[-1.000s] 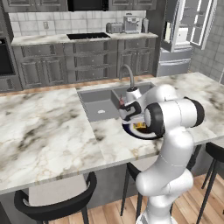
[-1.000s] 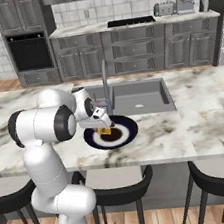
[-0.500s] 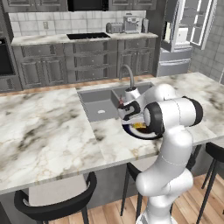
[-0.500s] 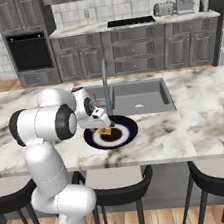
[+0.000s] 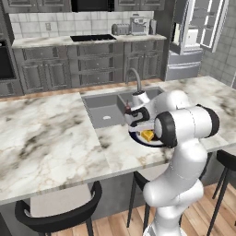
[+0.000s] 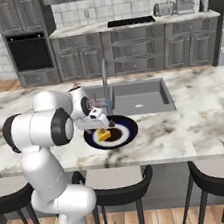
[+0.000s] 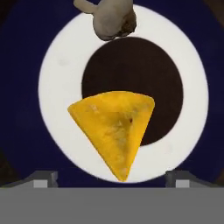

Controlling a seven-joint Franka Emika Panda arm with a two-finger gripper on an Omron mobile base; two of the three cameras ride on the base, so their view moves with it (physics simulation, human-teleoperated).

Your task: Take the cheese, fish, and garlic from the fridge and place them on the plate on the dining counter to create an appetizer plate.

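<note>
**Cheese and garlic on the plate**

Left base view: my claw [image 5: 137, 123] hangs low over the plate [image 5: 138, 141] on the counter [image 5: 55, 138], just by the sink [image 5: 108, 108]. The cheese [image 5: 147, 135] lies on the plate. The fridge [image 5: 191, 37] stands open far behind.

Right base view: the cheese [image 6: 104, 135] sits on the plate [image 6: 124, 132], under my claw [image 6: 101, 121].

Hand view: my fingers [image 7: 41, 179] stand wide apart, holding nothing. The cheese [image 7: 114, 131] lies between them on the plate [image 7: 199, 57]. The garlic [image 7: 109, 17] rests on the pale ring beyond the cheese.
</note>
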